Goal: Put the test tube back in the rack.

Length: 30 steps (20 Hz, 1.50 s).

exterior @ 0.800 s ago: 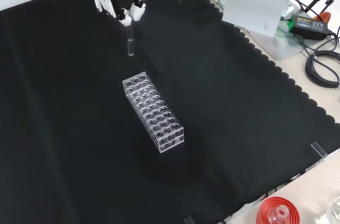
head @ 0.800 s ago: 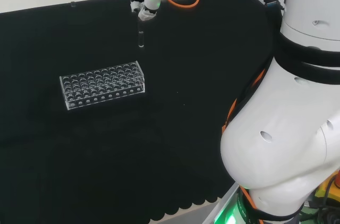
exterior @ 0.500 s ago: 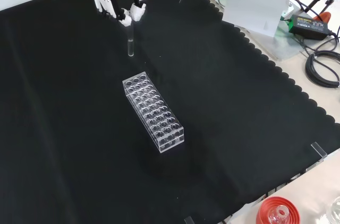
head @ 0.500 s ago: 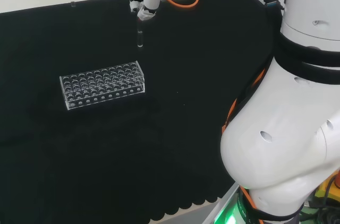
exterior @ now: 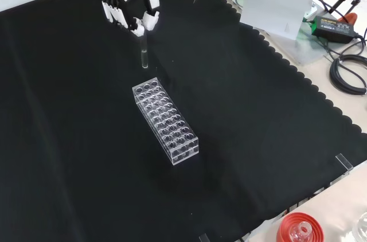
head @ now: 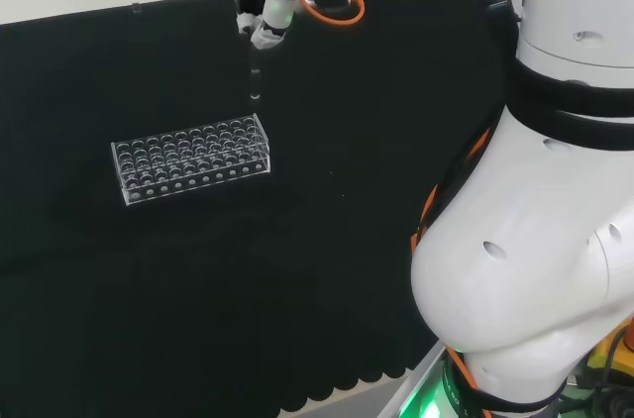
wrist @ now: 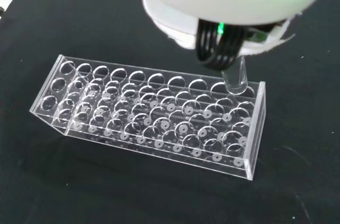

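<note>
One test tube (exterior: pixel 144 53) hangs upright, pinched at its top by the hand (exterior: pixel 127 2), above the cloth just off the rack's (exterior: pixel 166 121) far end in the front view. Rack holes look empty. Risk: tube tip catches the rack's top plate between holes and tilts in the pinch.

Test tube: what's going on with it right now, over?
Hand shut on test tube, held upright. Tube above the cloth, short of the rack. Rack holes look empty, nothing in the way.
</note>
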Tool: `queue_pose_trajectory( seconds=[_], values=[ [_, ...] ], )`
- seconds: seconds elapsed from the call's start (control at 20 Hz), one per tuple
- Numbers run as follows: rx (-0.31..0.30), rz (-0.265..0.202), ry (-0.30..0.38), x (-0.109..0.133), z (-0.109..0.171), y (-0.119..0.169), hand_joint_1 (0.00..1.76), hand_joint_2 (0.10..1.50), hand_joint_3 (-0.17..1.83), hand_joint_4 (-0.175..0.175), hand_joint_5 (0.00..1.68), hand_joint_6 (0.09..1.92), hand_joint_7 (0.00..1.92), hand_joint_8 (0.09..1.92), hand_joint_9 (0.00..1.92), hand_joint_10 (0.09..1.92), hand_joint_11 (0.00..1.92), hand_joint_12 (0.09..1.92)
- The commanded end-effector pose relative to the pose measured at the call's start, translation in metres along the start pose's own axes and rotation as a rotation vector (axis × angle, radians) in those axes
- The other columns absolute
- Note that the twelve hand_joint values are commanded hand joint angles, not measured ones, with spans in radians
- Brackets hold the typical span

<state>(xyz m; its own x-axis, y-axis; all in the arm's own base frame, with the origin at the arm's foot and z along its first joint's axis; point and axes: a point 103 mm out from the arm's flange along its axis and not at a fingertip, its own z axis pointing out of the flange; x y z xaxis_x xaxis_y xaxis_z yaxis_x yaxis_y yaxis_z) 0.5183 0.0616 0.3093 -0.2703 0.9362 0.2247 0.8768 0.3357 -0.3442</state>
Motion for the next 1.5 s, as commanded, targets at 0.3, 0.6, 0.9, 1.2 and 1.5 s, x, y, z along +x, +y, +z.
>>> queue_pose_trajectory(
  seconds=[0.3,0.6,0.9,1.2,1.5],
  values=[
    [0.022,-0.034,0.031,0.003,0.015,0.016,1.45,0.47,0.88,-0.175,1.37,0.55,1.51,0.57,1.36,0.47,1.05,1.10],
    [0.047,-0.056,0.013,0.005,0.020,0.027,1.45,0.47,0.88,-0.175,1.37,0.55,1.51,0.57,1.36,0.46,1.05,1.10],
    [0.068,-0.049,0.002,-0.001,0.026,0.031,1.45,0.47,0.88,-0.175,1.37,0.55,1.51,0.57,1.36,0.46,1.05,1.10],
    [0.081,-0.037,0.012,-0.005,0.033,0.026,1.45,0.47,0.88,-0.175,1.37,0.55,1.51,0.58,1.36,0.46,1.05,1.10],
    [0.086,-0.036,0.030,-0.004,0.039,0.024,1.45,0.47,0.88,-0.175,1.37,0.55,1.51,0.58,1.36,0.46,1.04,1.10]
  ],
)
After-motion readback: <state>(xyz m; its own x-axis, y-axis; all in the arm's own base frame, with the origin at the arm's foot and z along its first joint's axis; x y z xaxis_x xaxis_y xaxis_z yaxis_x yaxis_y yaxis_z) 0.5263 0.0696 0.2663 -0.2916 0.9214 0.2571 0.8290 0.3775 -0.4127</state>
